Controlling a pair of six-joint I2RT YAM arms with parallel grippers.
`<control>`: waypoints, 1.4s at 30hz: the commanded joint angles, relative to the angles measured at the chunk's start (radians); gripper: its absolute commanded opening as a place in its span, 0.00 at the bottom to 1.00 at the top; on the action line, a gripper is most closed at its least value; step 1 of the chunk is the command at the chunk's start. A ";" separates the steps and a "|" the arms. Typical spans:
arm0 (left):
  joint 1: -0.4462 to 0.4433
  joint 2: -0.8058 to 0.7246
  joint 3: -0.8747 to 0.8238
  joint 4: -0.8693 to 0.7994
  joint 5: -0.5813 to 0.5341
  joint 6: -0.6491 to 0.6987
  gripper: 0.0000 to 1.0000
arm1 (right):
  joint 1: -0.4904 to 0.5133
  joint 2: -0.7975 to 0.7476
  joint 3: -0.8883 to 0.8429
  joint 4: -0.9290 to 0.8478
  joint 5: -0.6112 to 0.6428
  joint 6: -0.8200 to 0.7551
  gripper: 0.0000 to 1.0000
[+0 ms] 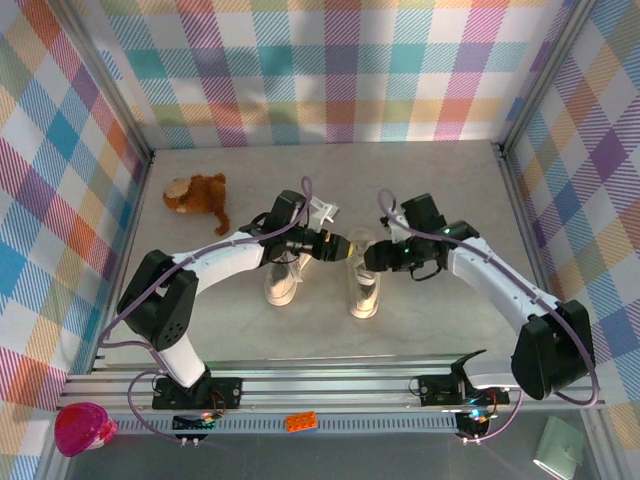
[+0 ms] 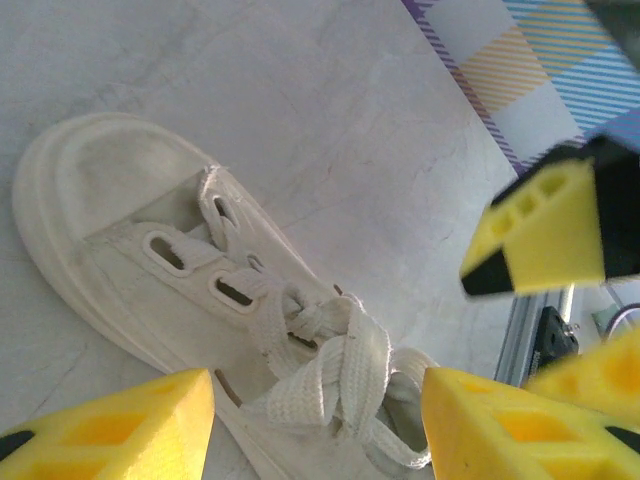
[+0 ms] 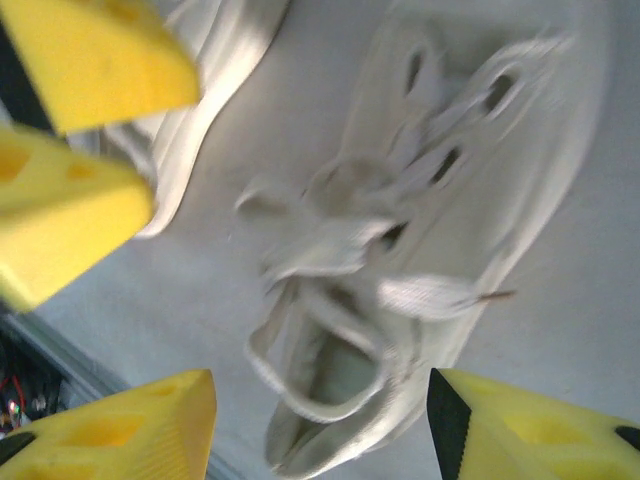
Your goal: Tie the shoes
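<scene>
Left claw [image 2: 318,405] and right claw [image 3: 320,415] both stand apart, empty. Laced shoe [image 1: 365,290] lies beneath them; second shoe [image 1: 282,288] at its 9 o'clock.

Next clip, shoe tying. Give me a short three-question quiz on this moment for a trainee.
1. True or false: the brown plush toy lies apart from both sneakers.
2. The laces under the left hand lie: A) loosely crossed over the sneaker, B) round the plush toy, C) dangling in the air.
3. Are the left hand and right hand open or shut?
Key: 1 true; 2 A; 3 both open.
</scene>
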 commanded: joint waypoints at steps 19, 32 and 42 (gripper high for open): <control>0.027 0.007 -0.153 0.202 0.061 -0.080 0.47 | 0.097 0.104 -0.005 0.037 0.136 0.065 0.58; 0.022 0.062 -0.209 0.368 0.084 -0.174 0.42 | 0.096 0.142 0.077 0.008 0.152 0.056 0.48; -0.004 0.114 -0.195 0.393 0.082 -0.207 0.46 | 0.095 0.214 0.128 0.036 0.120 0.058 0.50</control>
